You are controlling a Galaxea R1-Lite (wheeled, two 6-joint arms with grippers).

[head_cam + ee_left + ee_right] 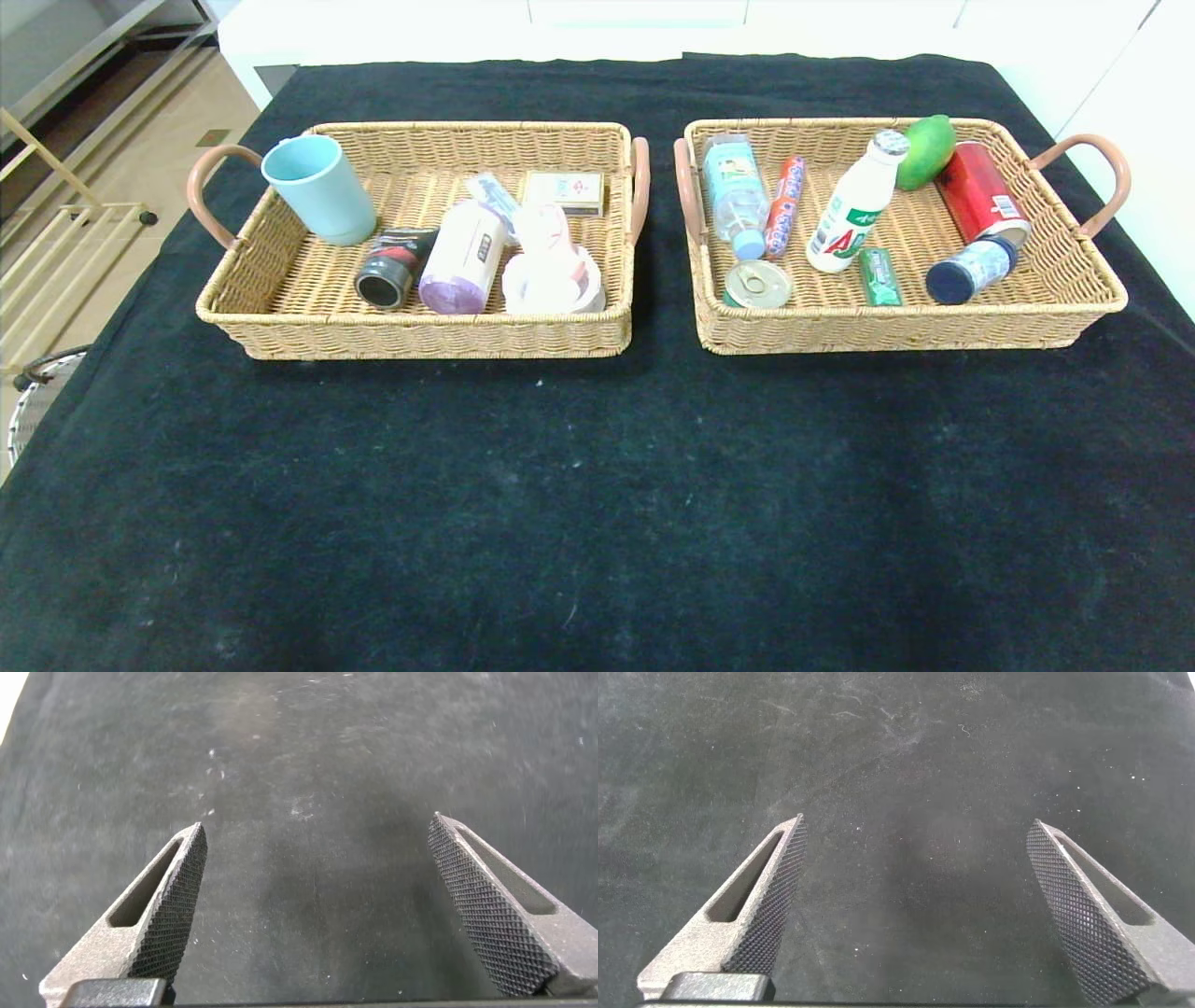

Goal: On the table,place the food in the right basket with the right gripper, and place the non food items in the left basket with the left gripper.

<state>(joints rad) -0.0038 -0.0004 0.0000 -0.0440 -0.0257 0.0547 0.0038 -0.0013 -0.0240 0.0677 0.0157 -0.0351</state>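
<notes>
Black table [597, 485] under both grippers, jaws spread wide, empty

1. My right claw [915, 835] hangs over the desk [915, 756], its two fingers spread wide apart.
2. Both fingers [771, 905] show cross-hatched inner pads and slotted outer sides.
3. Between them lies only black cloth, flecked with pale lint.

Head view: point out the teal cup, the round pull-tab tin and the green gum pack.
teal cup [322, 191], head view, on its outer side wall.
round pull-tab tin [757, 283], head view, on its lid.
green gum pack [879, 277], head view, on its top face.
</notes>
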